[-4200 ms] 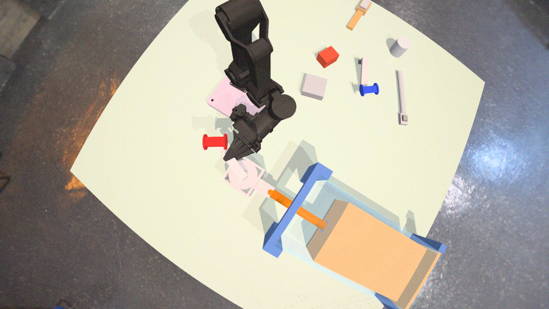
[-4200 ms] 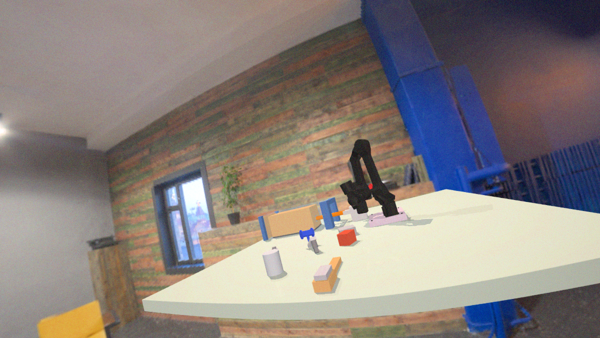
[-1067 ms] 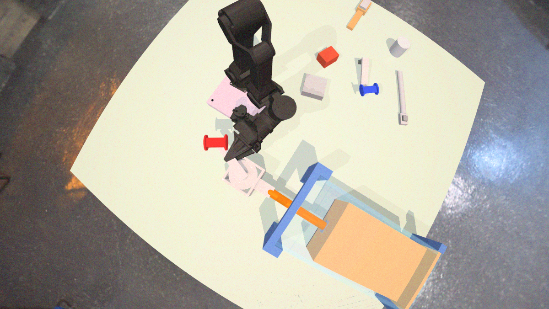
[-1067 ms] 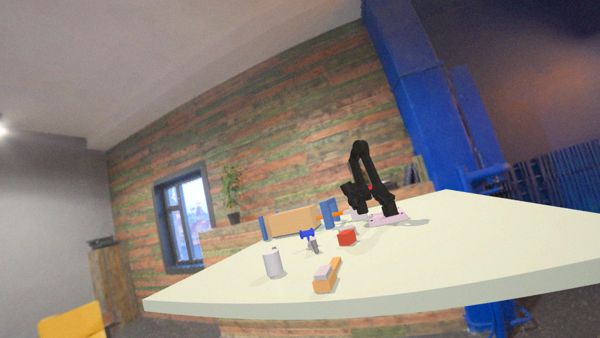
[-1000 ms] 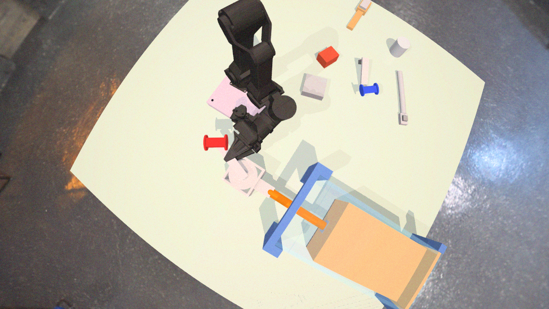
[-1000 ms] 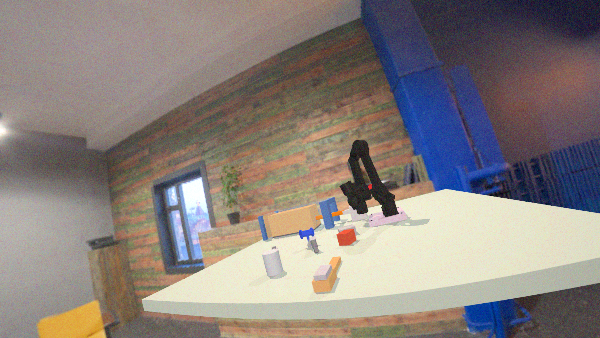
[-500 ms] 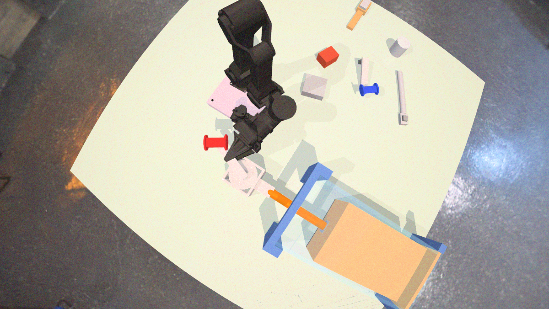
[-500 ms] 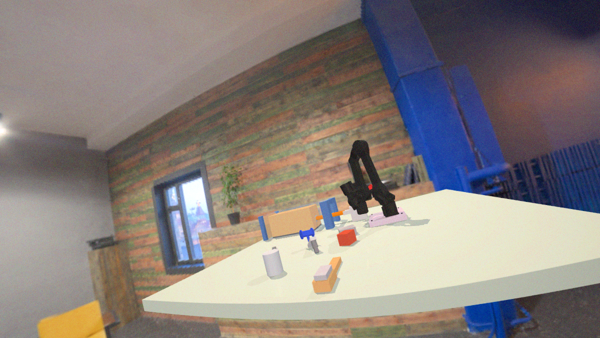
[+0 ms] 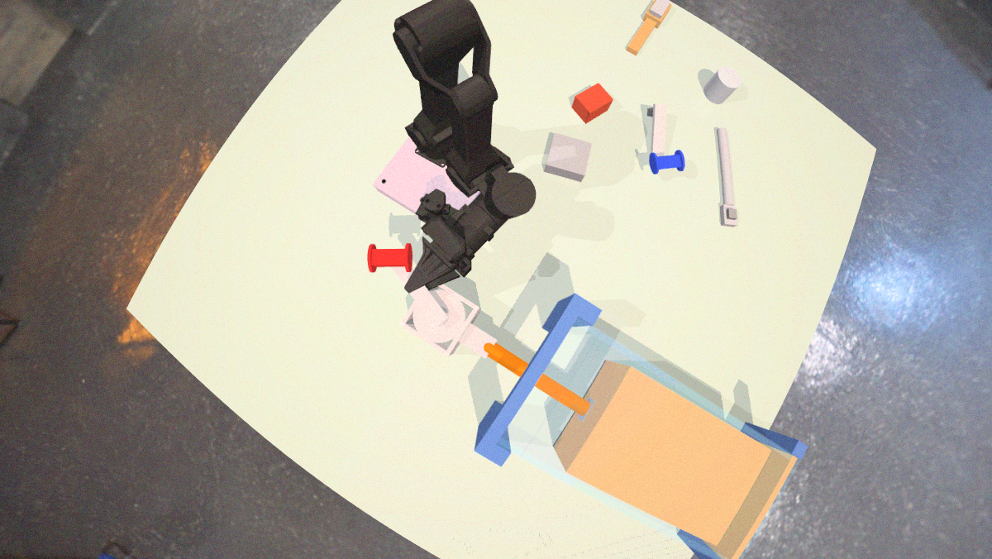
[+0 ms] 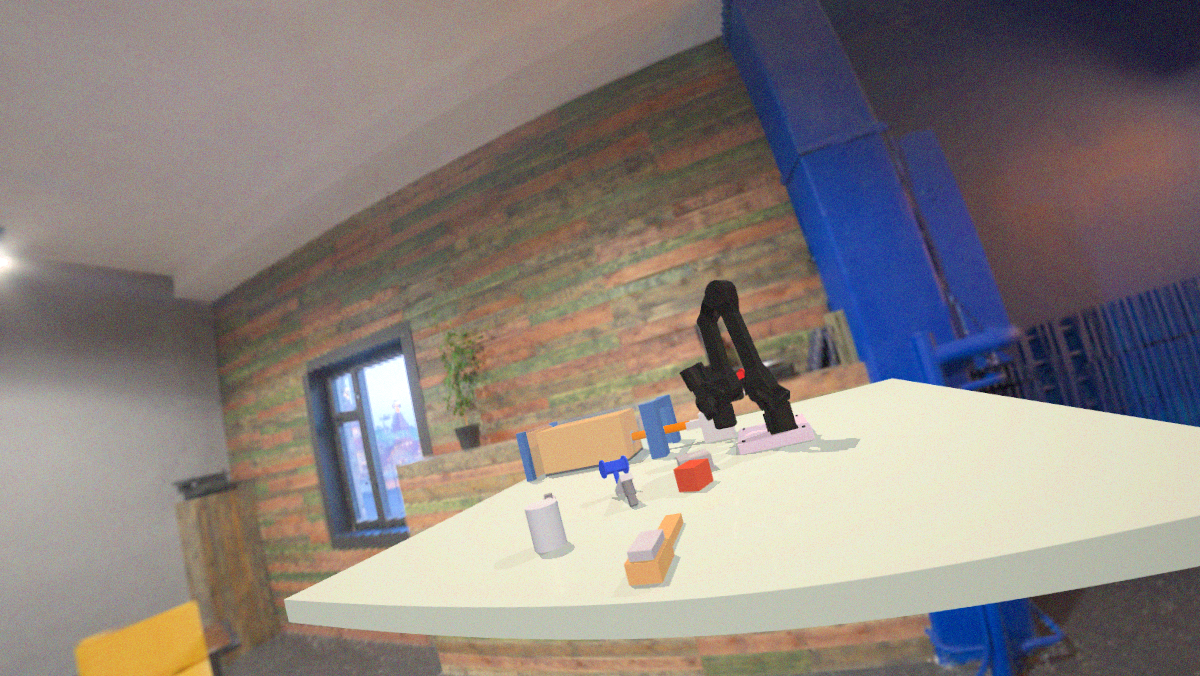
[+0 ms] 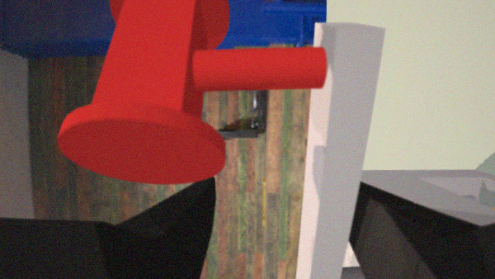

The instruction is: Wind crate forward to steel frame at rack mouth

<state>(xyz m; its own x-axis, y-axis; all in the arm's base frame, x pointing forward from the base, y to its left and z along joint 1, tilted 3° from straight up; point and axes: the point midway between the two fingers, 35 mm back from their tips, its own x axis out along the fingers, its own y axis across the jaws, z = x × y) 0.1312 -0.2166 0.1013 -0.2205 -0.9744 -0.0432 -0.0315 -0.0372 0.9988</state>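
Note:
The winch handle has a red grip (image 9: 389, 257) (image 10: 740, 374) (image 11: 148, 82) and a pale arm (image 11: 351, 103), whose far end lies over the pale winch (image 9: 444, 322) (image 10: 715, 429); its key is hidden. My gripper (image 9: 408, 288) (image 11: 275, 187) is partly open around the arm; the arm stands near the right finger, with a gap to the left one. The tan crate (image 9: 679, 451) (image 10: 587, 442) looks flat inside the clear cubby. The orange strap (image 9: 563, 395) (image 10: 674, 428) runs from its front to the winch. A gap separates the crate front from the blue frame (image 9: 534, 378) (image 10: 655, 429).
A blue-gripped crank (image 9: 666, 161) (image 10: 613, 467), a long pale bar (image 9: 723, 166), a grey block (image 9: 567, 156), a red block (image 9: 592, 103) (image 10: 693, 475), a pale cylinder (image 9: 722, 85) (image 10: 546, 527) and an orange tool (image 9: 641, 35) (image 10: 646, 571) lie away from the winch.

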